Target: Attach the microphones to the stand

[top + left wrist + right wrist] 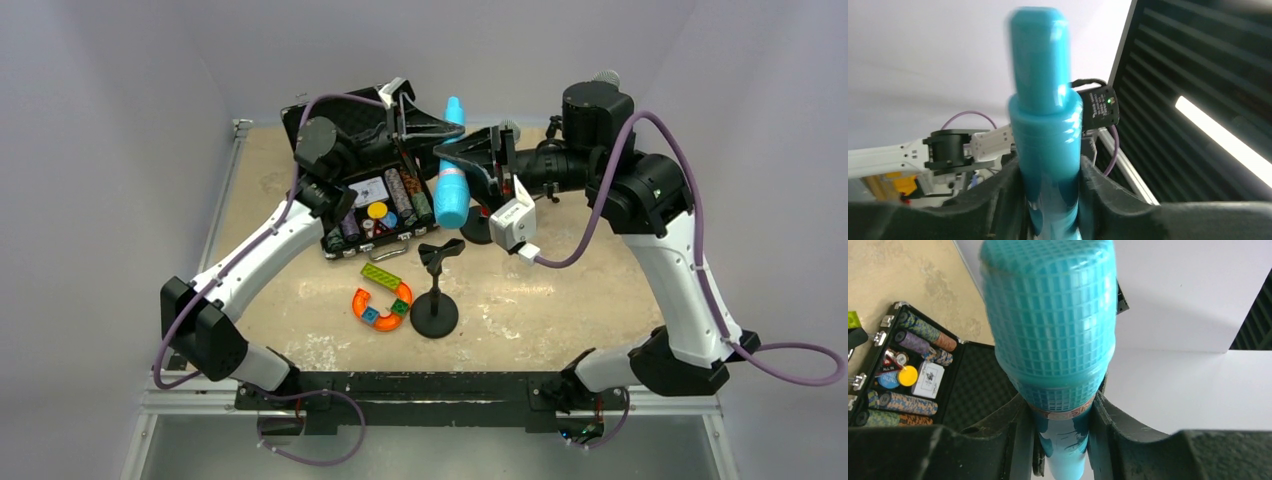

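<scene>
The step in hand appears to be a transfer or regrasp of the light-blue microphone (451, 195), which hangs in the air above the far half of the surface (560, 290), beside an open chip case (375, 210). Both arms are at it. The left end effector (452, 127) is opening around the slim handle near the tail. The right end effector (452, 158) is clamped on the neck just under the mesh head, as its wrist view shows. The head points toward the near edge.

The stand (435, 290) sits nearer the robot, and its clip (441, 252) holds nothing. The next move probably calls for the left end effector to back away. The other would then carry the handle down into that clip.
</scene>
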Action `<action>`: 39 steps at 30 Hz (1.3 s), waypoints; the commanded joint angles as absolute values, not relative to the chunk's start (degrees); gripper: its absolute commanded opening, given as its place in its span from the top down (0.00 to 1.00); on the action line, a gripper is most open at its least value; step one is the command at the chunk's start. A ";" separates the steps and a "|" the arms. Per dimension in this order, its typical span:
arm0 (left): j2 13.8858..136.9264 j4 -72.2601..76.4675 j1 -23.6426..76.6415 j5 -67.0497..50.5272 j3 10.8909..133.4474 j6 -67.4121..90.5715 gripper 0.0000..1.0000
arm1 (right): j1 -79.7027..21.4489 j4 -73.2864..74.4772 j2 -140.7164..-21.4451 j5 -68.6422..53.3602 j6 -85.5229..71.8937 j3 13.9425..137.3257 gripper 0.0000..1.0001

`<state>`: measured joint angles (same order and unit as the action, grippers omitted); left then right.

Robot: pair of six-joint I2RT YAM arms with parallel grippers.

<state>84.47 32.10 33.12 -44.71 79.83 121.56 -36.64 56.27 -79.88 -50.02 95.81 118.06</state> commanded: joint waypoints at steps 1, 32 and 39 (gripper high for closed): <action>82.11 40.62 32.84 -43.51 78.90 122.17 0.44 | -37.26 59.15 -79.60 -51.94 87.42 121.22 0.96; 32.81 -31.69 26.81 -11.99 63.76 23.60 0.01 | -14.59 40.10 -54.33 -66.82 7.98 88.44 1.00; 24.79 -32.73 26.81 -16.65 54.90 16.85 0.01 | -12.66 43.24 -50.30 -65.75 18.17 80.00 1.00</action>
